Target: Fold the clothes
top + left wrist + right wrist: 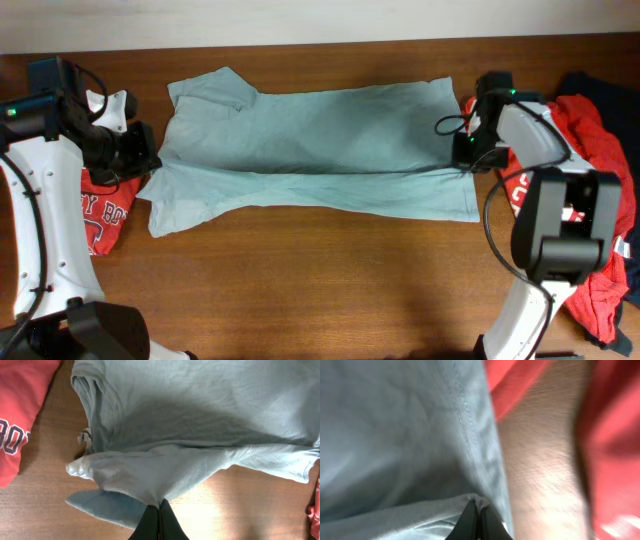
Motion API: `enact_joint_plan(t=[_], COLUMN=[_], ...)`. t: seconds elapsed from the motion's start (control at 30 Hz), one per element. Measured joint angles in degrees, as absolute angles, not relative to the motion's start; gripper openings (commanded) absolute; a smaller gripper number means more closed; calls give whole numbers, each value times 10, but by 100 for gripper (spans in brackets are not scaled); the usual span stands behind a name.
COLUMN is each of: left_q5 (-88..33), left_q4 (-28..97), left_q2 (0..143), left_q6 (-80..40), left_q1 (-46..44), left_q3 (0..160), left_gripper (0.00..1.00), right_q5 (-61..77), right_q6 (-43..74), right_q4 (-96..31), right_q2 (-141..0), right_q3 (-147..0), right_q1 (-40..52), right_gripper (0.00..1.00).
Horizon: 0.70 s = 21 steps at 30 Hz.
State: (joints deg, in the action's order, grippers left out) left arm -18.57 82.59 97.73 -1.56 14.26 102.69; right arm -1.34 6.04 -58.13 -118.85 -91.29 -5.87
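A pale blue-grey T-shirt [310, 150] lies spread across the middle of the wooden table, collar end to the left, with a long fold along its length. My left gripper [148, 160] is shut on the shirt's left edge near the sleeve; in the left wrist view the jaws [159, 506] pinch a raised bunch of the cloth [165, 465]. My right gripper [466, 158] is shut on the shirt's right hem; in the right wrist view the jaws [476, 506] pinch a fold of the cloth [410, 445].
A red shirt with white lettering [105, 215] lies at the left table edge, also in the left wrist view [17, 415]. A heap of red and dark clothes [600, 200] sits at the right. Red cloth [615, 435] shows beside the hem.
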Motion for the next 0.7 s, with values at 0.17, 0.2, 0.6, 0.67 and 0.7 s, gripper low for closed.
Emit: enact_joint_plan(t=[0.17,0.2,0.6,0.67,0.7], left_q5=[-170,-160,-130,-130,-130], left_q4=[863,874,913,909,901], left_q2=[977,977,931,931,931], left_q6=[-11,-11,-11,-11,-11], left_q1=[143,143,143,143,143], left_q3=[1027,1027,1027,1027,1027], left_gripper=[0,0,0,0,0], right_q5=[-50,-56,-75,-75,-75], right_q6=[60,60,61,60,60], right_q4=[-652,-671,-845,-850,-838], right_q2=[-1065,-1038,-950,-950,-950], right_q3=[-948,-950,-955,-955,-955], right_q1=[-59,-59,-59,-59,-59], right_gripper=[4,4,4,5,9])
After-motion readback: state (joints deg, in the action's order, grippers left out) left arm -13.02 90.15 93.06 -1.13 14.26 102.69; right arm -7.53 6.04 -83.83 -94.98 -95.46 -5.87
